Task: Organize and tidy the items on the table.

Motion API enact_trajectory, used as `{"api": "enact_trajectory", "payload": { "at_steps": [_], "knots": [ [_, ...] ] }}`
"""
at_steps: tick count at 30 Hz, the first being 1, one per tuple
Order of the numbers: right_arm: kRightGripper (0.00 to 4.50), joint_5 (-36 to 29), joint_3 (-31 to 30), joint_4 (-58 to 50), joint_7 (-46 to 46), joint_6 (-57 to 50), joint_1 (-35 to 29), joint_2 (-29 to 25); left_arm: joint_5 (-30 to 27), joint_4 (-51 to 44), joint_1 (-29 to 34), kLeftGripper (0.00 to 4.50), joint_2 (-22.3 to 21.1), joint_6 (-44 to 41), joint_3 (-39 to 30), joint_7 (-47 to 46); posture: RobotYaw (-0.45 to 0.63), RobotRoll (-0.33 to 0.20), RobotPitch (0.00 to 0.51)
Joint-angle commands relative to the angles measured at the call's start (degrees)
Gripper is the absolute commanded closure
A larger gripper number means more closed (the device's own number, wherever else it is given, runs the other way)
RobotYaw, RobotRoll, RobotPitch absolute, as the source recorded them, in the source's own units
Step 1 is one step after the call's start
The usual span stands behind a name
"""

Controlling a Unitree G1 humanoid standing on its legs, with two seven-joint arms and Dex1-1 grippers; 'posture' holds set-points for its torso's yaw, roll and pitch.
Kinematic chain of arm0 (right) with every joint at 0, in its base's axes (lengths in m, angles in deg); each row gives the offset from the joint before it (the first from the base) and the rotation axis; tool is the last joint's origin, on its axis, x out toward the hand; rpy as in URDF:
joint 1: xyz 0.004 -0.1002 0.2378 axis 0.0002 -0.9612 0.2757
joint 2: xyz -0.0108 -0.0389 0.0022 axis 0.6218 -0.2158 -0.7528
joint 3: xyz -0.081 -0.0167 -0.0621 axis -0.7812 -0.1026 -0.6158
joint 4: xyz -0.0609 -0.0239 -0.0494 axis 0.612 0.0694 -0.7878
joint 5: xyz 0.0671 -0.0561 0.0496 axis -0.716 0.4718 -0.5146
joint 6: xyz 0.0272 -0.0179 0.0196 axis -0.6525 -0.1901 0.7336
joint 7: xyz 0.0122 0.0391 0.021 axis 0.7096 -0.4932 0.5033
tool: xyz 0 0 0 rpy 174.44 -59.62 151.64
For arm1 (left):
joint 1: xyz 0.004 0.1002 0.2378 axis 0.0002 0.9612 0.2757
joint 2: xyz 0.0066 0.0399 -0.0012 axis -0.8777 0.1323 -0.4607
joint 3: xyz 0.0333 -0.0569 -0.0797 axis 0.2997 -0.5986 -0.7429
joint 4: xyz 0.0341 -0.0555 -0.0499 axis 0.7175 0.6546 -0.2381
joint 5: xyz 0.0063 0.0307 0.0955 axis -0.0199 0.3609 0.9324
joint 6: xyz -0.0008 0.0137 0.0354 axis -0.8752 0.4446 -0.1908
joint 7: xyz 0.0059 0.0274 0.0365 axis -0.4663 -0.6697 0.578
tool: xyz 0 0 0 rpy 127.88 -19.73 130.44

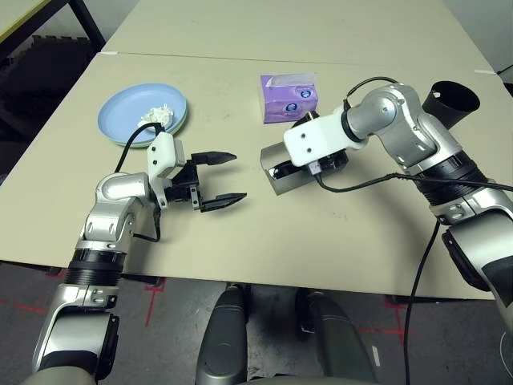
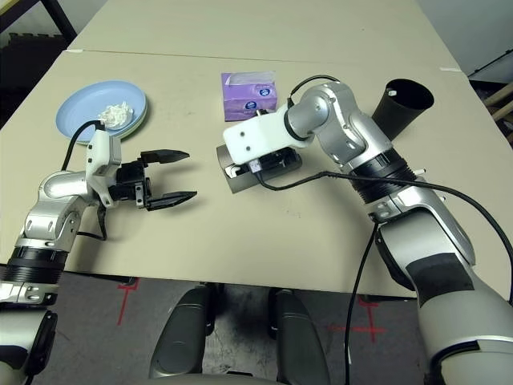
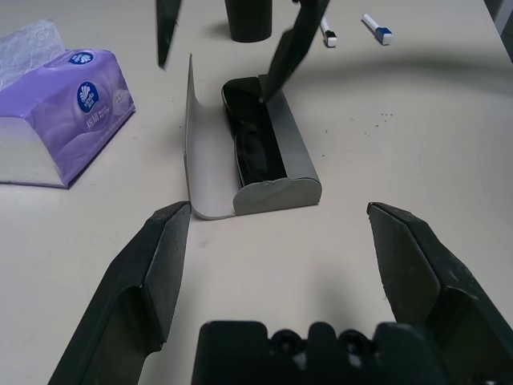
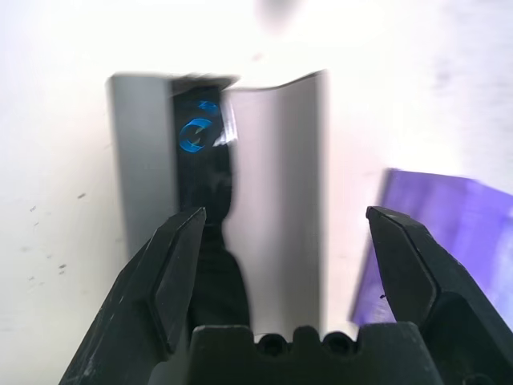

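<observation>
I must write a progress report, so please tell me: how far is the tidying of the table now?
Done so far, it seems: the plates are stacked with the tissue wad on top, and the black sunglasses lie inside the grey glasses case. In hand: nothing; the right gripper hangs open above the case, and the left gripper is open too. Left: the case lid stands open, not yet closed.

Two arms, silver-grey rounded shells with black ribbed joint bands. Left gripper (image 1: pixel 222 179): two black tapered fingers (image 3: pixel 152 277) on a black base with small round screw holes, white camera housing (image 1: pixel 161 152) behind. Right arm: white rectangular wrist housing (image 1: pixel 319 138); black cables (image 1: pixel 377 180) looping along both forearms.
</observation>
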Motion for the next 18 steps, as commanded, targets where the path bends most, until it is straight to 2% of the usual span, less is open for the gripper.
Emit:
{"api": "enact_trajectory", "payload": {
  "at_steps": [1, 5, 8, 12, 16, 18],
  "knots": [
    [0.02, -5.13, 3.63, 2.04, -0.48, -2.04, 1.45, 0.16, 0.21, 0.93, -0.59, 0.0, -0.34, -0.14, 0.21, 0.35, 0.24, 0.0, 0.199],
    [0.02, -15.91, 11.32, 1.34, 0.61, -7.15, -1.59, 2.36, 0.28, 1.45, -1.34, 0.0, -0.04, -0.21, 0.36, 0.26, 0.22, 0.0, 0.199],
    [0.02, -21.88, 16.48, -4.61, 3.47, -14.89, -8.97, 2.31, 0.28, 2.16, -1.75, 0.0, 0.04, 0.0, 0.45, 0.54, 0.21, 0.0, 0.198],
    [0.02, -32.09, 24.03, -12.58, 9.49, -23.05, -18.59, 6.32, 0.42, 3.79, -2.52, 0.0, 0.22, 0.64, 0.55, 1.12, 0.2, 0.0, 0.2],
    [0.02, -36.06, 31.55, -15.93, 22.24, -17.24, -26.59, 13.23, 0.65, 5.97, -4.06, 0.0, 0.44, 1.16, 0.66, 1.76, 0.19, 0.0, 0.204],
    [0.02, -36.8, 32.9, -16.66, 24.69, -14.87, -29.82, 14.23, 0.85, 7.13, -4.78, 0.0, 0.52, 1.54, 0.77, 2.1, 0.18, 0.0, 0.205]
  ]
}}
